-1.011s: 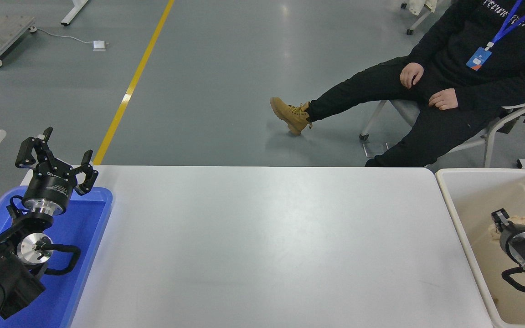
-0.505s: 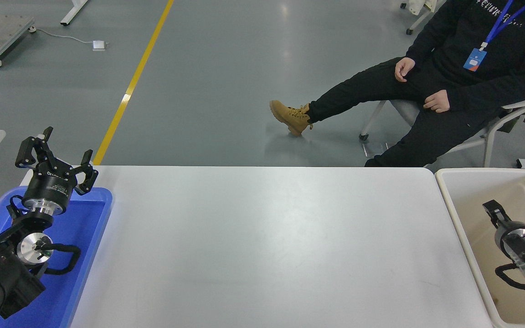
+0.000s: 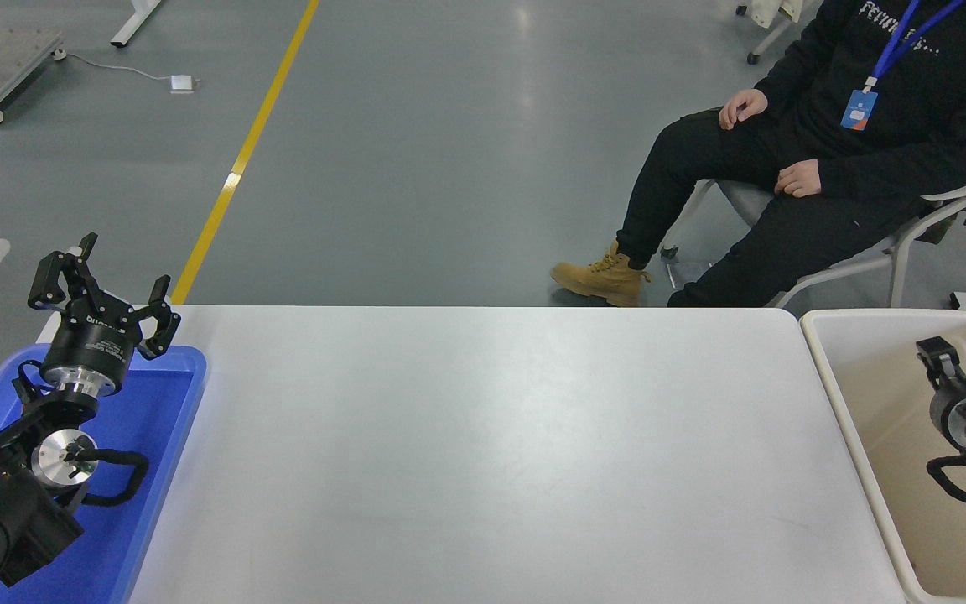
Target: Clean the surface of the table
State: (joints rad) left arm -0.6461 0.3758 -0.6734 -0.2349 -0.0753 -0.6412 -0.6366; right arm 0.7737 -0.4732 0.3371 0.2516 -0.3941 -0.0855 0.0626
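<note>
While one left claw (image 3: pixel 106 281) gapes, one right claw's state is unclear above one table surface (image 3: pixel 491 453).

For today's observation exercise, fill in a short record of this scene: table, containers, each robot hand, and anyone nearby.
Table surface: white, nothing lying on it
Blue tray: at the table's left end
Cream bin: at the table's right end
Left hand: parked above the blue tray's far edge, fingers spread open
Right hand: over the cream bin; open or shut cannot be told
Person: seated on a chair beyond the table's far right corner
</note>
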